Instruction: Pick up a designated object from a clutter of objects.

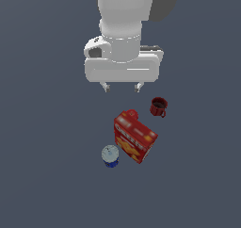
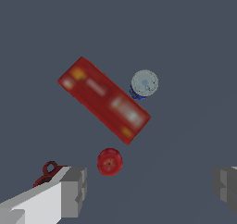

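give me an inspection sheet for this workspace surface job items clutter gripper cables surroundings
Surface: flat dark grey-blue floor, plain and unmarked.
Job's thing: red apple, clear in the wrist view; in the exterior view only a sliver shows behind the box.
Clutter: red-and-yellow box, standing; dark red mug upright, apart from the box; white-and-blue round can close beside the box.
Gripper: gripper above the objects, fingers spread wide, holding nothing.
Cables: nothing seen.
Surroundings: nothing seen beyond the floor and the white arm.
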You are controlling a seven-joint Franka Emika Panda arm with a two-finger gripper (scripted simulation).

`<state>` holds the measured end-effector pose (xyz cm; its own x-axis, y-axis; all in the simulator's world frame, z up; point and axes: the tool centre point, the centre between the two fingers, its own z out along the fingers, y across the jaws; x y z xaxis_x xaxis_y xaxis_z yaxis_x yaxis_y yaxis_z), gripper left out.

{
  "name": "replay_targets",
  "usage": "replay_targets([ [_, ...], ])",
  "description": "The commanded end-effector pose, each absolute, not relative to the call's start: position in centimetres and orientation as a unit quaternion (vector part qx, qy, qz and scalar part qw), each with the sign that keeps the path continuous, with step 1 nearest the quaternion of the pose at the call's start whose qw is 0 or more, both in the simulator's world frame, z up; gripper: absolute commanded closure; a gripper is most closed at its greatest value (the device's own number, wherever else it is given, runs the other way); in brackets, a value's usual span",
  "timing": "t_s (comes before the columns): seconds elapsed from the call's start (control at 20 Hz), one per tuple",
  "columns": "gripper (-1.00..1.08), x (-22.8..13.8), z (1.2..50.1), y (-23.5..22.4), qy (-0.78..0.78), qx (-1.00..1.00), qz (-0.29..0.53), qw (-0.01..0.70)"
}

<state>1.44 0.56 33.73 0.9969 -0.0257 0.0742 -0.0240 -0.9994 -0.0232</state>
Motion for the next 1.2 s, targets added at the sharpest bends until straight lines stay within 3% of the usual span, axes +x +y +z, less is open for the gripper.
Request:
replay_targets([
  [0.0, -0.92, 1.3, 32.6, 0.8, 0.005, -0.999, -0.035, 0.01],
  [0.5, -0.92, -0.1, 24.8, 2.5, -0.057, -0.998, -0.024, 0.003],
  [1.15, -0.92, -5.8, 12.9, 5.3, -0.166, -0.986, -0.006, -0.001],
])
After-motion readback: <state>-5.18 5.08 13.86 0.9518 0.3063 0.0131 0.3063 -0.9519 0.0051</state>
